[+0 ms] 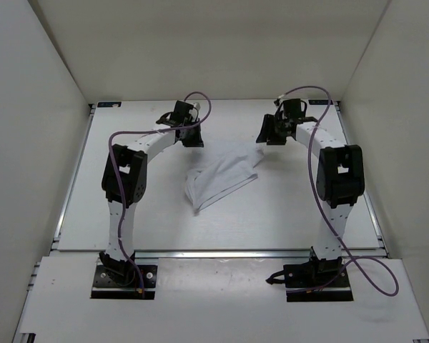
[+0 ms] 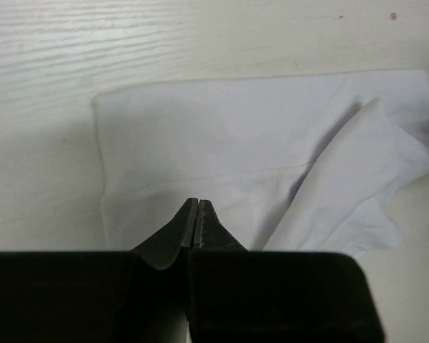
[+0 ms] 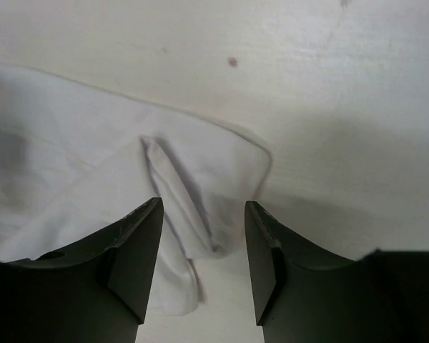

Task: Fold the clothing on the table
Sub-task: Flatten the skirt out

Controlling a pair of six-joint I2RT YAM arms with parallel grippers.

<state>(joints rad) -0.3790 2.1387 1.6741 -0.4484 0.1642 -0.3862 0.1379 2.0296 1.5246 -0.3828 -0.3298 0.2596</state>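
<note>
Holds the left pincer [image 2: 198,205] pressed together, nothing visibly pinched, over the white garment [image 1: 222,179] lying rumpled mid worktop [image 1: 293,214]; holds the right pincer [image 3: 203,207] spread above a corner fold, likely placed to grip it for folding over

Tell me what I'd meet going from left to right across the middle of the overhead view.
Left rail of the table → left tool → clothing → right tool → the table's right rail.
</note>
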